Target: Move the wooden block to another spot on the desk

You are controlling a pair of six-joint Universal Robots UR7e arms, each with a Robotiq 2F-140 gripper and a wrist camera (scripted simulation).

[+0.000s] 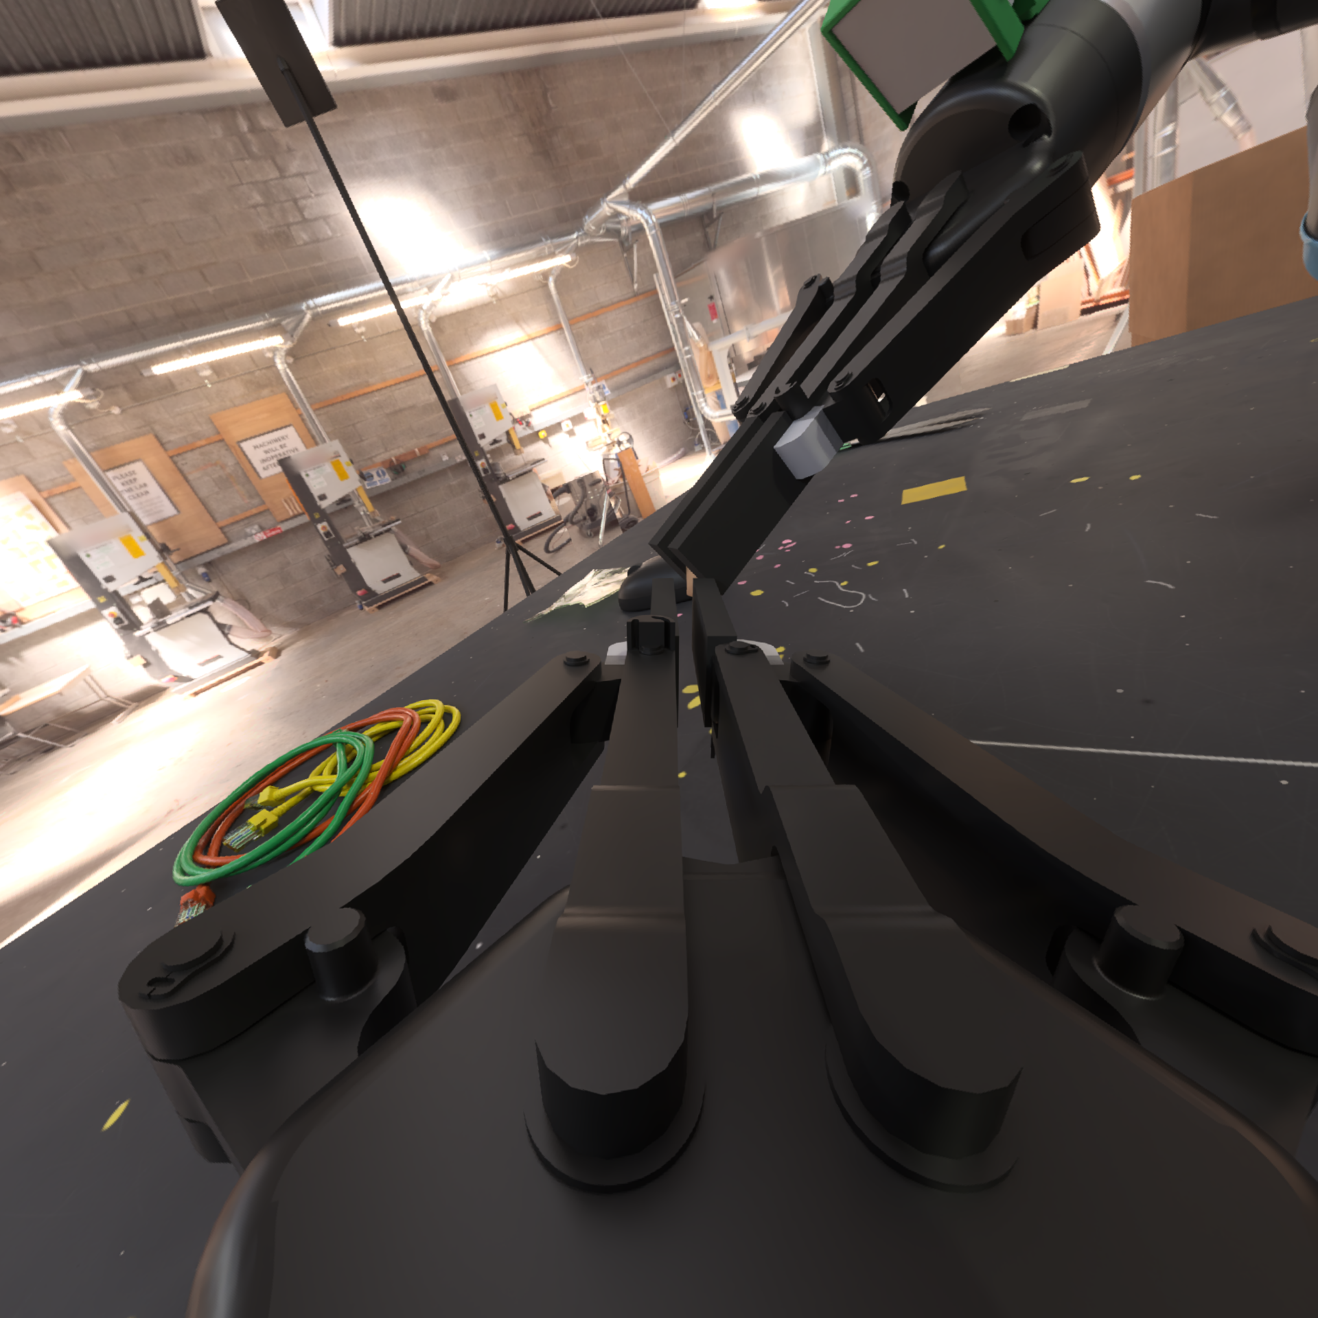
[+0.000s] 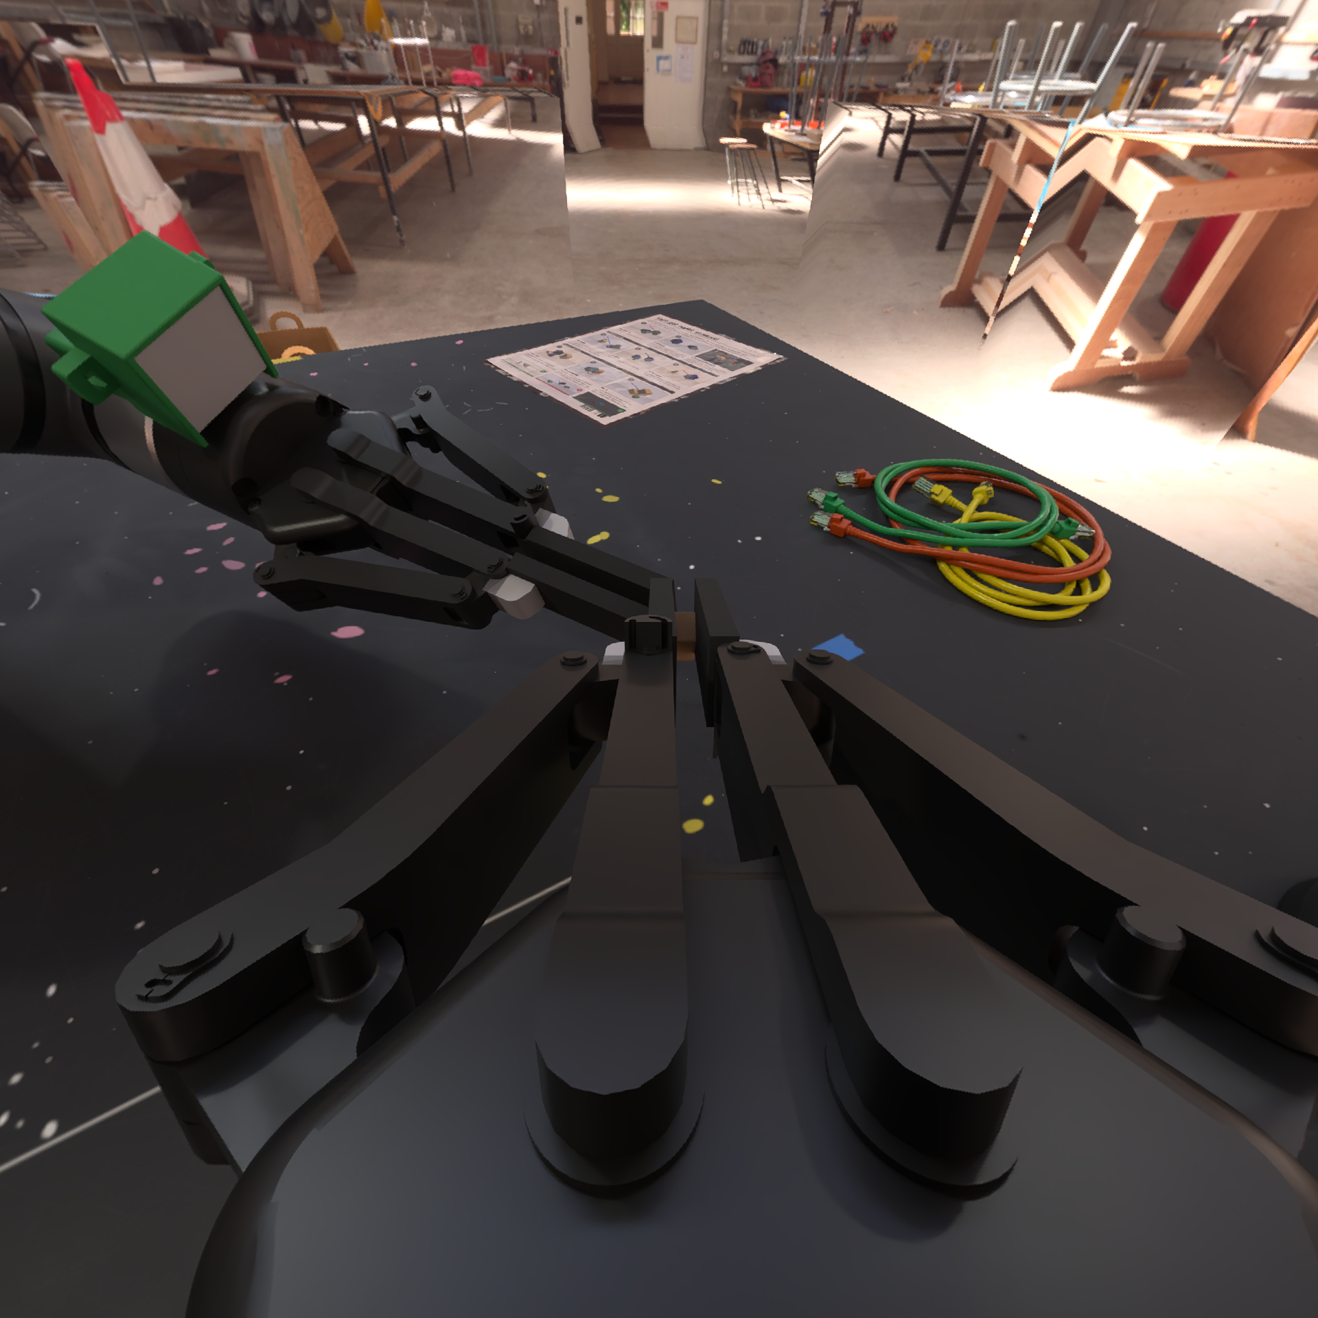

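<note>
The wooden block (image 2: 685,632) is a small brown piece, pinched between the fingertips of my right gripper (image 2: 685,606) just above the dark desk (image 2: 927,727). My left gripper (image 2: 642,606) comes in from the left with its fingers drawn together, and its tips meet the same block. In the left wrist view only a thin tan sliver of the block (image 1: 687,579) shows between the tips of my left gripper (image 1: 686,599). The right gripper (image 1: 688,563) slants down from the upper right onto it. Most of the block is hidden by the fingers.
A coil of green, orange and yellow cables (image 2: 984,542) lies on the desk near its edge and also shows in the left wrist view (image 1: 314,784). A printed sheet (image 2: 635,367) lies at the far end. A blue tape patch (image 2: 838,647) and a yellow one (image 1: 933,491) mark the desk. A dark rounded object (image 1: 638,585) sits beyond the fingertips.
</note>
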